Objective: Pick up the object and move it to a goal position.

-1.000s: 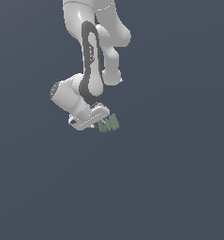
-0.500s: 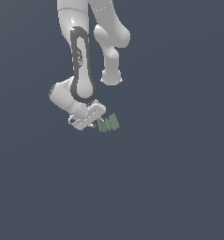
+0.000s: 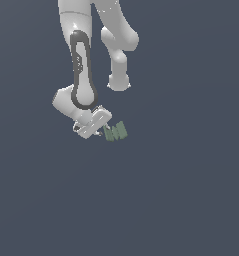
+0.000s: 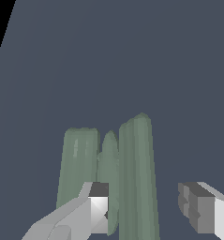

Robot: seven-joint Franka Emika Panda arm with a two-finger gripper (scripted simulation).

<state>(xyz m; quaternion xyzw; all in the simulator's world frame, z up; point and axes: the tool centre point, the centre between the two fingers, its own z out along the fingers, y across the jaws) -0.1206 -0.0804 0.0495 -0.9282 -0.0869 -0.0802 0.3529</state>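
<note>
Object: the sage-green object (image 3: 116, 131) lies on the flat grey floor (image 3: 181, 200), just to the exterior view's right of the white hand and touching or nearly touching its tip. In the wrist view the object (image 4: 132, 173) shows as a few upright ridged slabs side by side.

Gripper: the gripper (image 3: 105, 129) is tilted toward the object, fingers spread apart. In the wrist view the gripper (image 4: 146, 206) has one finger (image 4: 97, 206) overlapping the slabs and the other finger (image 4: 197, 206) standing clear to the side, with a gap of bare floor between it and the object.

Grasp: not made; the jaws are apart and nothing is clamped. Whether the overlapping finger touches the object cannot be told.

Alignment: judged partial; the tallest slab sits between the fingers, but the other slabs lie at or outside one finger.

Done so far: the approach looks complete or close to it.

Left to do: closing on the object, lifting it, carrying it to the goal.

Goal position: no marker shows in either view, so its place cannot be told.
</note>
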